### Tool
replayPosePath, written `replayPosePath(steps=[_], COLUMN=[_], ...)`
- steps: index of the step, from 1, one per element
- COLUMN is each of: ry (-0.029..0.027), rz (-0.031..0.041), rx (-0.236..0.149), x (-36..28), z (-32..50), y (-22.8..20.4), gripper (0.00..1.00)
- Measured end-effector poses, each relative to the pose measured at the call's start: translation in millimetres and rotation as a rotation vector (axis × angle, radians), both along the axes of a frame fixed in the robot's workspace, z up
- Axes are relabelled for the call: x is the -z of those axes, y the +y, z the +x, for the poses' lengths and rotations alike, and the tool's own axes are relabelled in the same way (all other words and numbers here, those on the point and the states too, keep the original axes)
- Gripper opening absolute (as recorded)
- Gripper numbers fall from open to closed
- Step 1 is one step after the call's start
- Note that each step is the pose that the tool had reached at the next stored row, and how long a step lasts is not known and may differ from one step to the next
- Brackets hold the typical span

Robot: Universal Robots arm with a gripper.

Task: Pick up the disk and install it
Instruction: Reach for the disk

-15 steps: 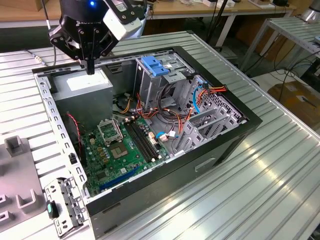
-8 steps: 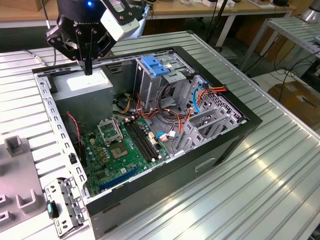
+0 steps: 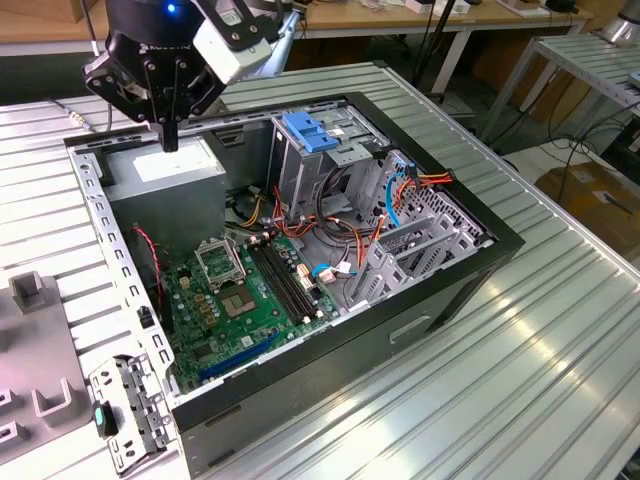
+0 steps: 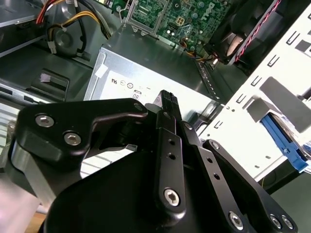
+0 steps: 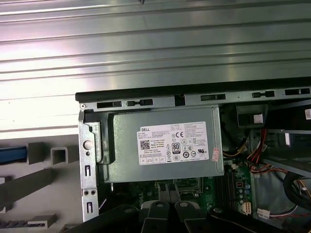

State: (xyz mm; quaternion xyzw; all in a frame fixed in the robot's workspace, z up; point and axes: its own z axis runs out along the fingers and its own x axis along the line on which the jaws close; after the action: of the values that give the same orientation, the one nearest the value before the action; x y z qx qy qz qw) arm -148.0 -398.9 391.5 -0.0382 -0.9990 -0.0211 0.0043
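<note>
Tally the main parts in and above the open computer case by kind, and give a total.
Grey power supply box: 1
Green motherboard: 1
Blue latch piece: 1
Pincer: 1
Total: 4

The print you can check is on the white sticker (image 5: 173, 143) on the grey metal box (image 5: 124, 162), which sits toward 10 o'clock inside the open computer case (image 3: 503, 243) in the exterior view. It carries a logo, a square code, rows of fine print and a line of approval marks. The fine print is too small to make out.
</note>
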Motion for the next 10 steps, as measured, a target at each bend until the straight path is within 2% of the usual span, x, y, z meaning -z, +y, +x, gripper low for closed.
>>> replayPosePath(steps=[10], ry=[0.0095], rz=[0.0000], rx=[0.000], x=[0.5], z=[-6.3], y=[0.0], gripper=[0.11])
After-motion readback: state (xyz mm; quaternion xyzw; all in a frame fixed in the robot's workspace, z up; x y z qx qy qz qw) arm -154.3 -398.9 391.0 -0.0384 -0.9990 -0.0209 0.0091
